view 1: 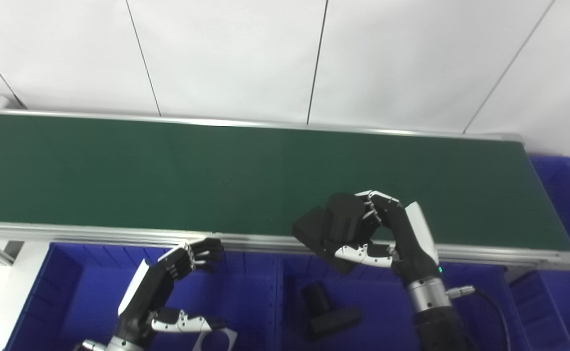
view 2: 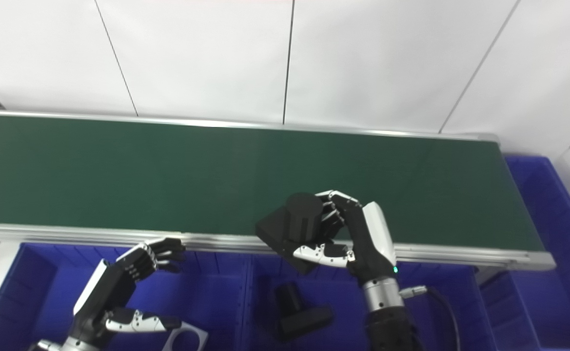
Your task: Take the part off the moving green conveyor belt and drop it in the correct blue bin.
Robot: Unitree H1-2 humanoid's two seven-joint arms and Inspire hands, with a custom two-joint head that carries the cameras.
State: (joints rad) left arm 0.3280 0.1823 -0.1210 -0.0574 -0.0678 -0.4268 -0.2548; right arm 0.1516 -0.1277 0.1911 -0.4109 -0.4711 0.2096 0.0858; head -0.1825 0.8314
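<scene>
A black part [view 1: 336, 226] is held in the right robot hand [view 1: 392, 234] over the conveyor belt's [view 1: 167, 170] near rail, evidently for dropping into the blue bin [view 1: 387, 312] just below. The left robot hand [view 1: 167, 287] is kept open, holding nothing, beside that bin.

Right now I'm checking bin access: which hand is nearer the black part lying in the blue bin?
Right. The right hand is just above the black part; the left hand is off to its left.
</scene>
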